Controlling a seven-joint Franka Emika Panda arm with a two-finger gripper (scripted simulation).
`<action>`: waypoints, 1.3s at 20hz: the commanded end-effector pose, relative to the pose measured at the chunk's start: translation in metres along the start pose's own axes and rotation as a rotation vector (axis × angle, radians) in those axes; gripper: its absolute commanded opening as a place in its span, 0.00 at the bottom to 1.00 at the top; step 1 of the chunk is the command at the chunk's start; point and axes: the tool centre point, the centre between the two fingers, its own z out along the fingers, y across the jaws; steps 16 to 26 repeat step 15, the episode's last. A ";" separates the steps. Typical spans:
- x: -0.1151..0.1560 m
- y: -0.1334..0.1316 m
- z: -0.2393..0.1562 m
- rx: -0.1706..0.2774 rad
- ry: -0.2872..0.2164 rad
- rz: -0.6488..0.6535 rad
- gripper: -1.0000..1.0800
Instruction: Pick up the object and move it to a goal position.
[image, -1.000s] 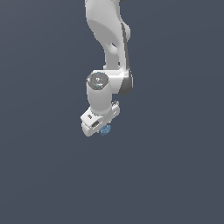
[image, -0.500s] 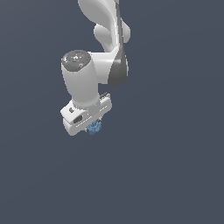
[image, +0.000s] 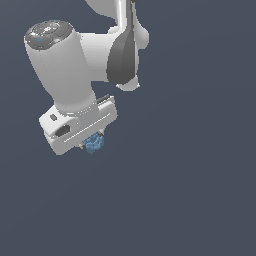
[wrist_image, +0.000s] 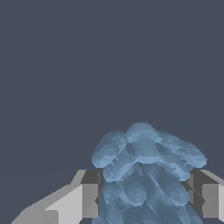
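The object (image: 93, 143) is a small light-blue lumpy item tucked under the white gripper hand in the exterior view. My gripper (image: 91, 141) is shut on it, the hand hiding most of the fingers there. In the wrist view the object (wrist_image: 146, 175) fills the space between the two grey fingers (wrist_image: 89, 199), which press on it from both sides; my gripper (wrist_image: 146, 194) holds it well above the plain grey ground.
The white arm (image: 65, 65) with its dark joint (image: 122, 55) fills the upper part of the exterior view's left. Around it there is only a uniform dark grey background.
The arm has swung toward the camera and the exterior view's left, appearing much larger. The light-blue object has travelled with the hand, still gripped.
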 end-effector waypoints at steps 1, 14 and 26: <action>0.001 0.008 -0.011 0.001 -0.001 0.000 0.00; 0.003 0.025 -0.035 0.001 -0.001 0.000 0.00; 0.003 0.026 -0.035 0.001 -0.001 0.000 0.00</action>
